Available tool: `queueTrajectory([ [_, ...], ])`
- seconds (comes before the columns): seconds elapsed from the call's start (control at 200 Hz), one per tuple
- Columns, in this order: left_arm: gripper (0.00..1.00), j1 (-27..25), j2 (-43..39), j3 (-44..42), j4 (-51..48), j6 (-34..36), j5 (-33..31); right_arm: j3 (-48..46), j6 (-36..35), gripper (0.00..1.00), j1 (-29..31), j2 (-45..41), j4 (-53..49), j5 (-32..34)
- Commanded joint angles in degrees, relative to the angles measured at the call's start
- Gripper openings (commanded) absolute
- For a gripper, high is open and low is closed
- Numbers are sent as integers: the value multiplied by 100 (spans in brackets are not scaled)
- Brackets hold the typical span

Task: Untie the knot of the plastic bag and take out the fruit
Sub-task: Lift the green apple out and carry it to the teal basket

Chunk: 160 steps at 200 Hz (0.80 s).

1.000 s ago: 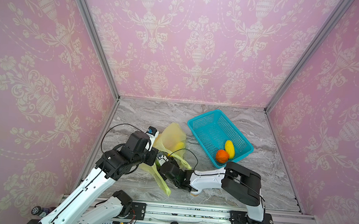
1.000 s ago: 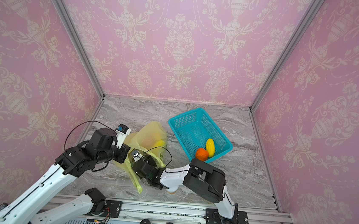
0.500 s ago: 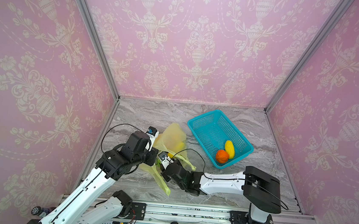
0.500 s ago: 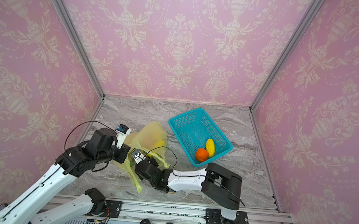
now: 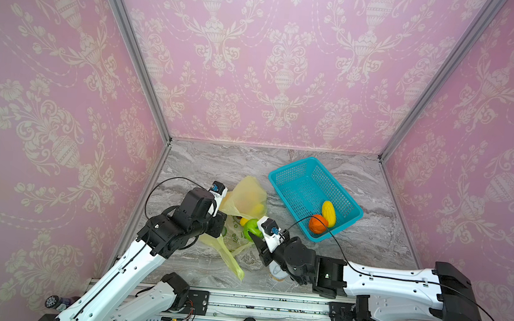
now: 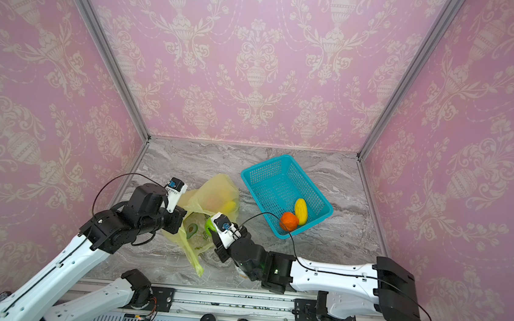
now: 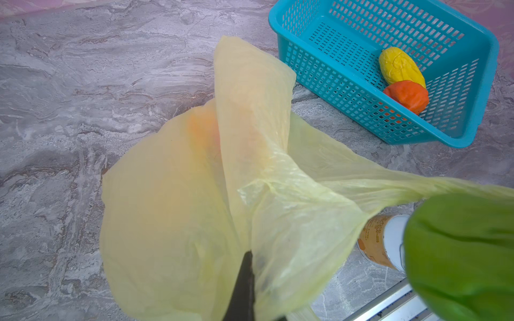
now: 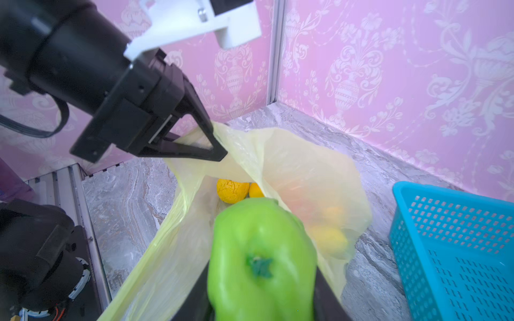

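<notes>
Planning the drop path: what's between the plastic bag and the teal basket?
Only bare marble tabletop separates the plastic bag from the basket; nothing lies there. Clearest in the left wrist view.

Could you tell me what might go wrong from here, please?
The left claw pinches only a thin edge of the plastic bag; a slip could close the mouth over the yellow fruits inside. The right claw grips the green bell pepper right beside the film, which might snag. The can sits beneath that arm; a low swing toward the teal basket could knock it.
</notes>
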Motion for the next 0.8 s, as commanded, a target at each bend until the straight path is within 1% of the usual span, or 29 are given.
queueTrajectory([
  [0.0,0,62,-47,-51,-29,-29,-10,-285,-36,16,3,-590,-239,819],
  [0.09,0,62,-36,-51,-20,-30,-7,-482,97,18,-145,-1152,-477,1276],
  [0.145,0,62,-10,-51,-25,-30,-7,-610,263,18,-327,-1475,-653,1369],
  [0.26,0,62,35,-42,-27,-22,6,-782,872,18,-957,-1963,-1249,1395],
  [0.375,0,62,-6,-51,-20,-20,-8,-798,1589,17,-1699,-2107,-2005,1398],
  [0.475,0,62,-7,-51,-18,-18,8,-569,2315,16,-2410,-1917,-2911,1222],
  [0.555,0,62,26,-53,-16,-22,12,-333,2748,17,-3021,-1579,-3451,854],
  [0.635,0,62,46,-43,-31,-22,10,-151,2908,17,-3586,-1098,-3718,294],
  [0.665,0,62,40,-42,-28,-22,16,-88,3124,17,-3765,-888,-3772,119],
  [0.796,0,62,-19,-51,-25,-31,-13,200,3240,15,-4402,49,-3945,-627],
])
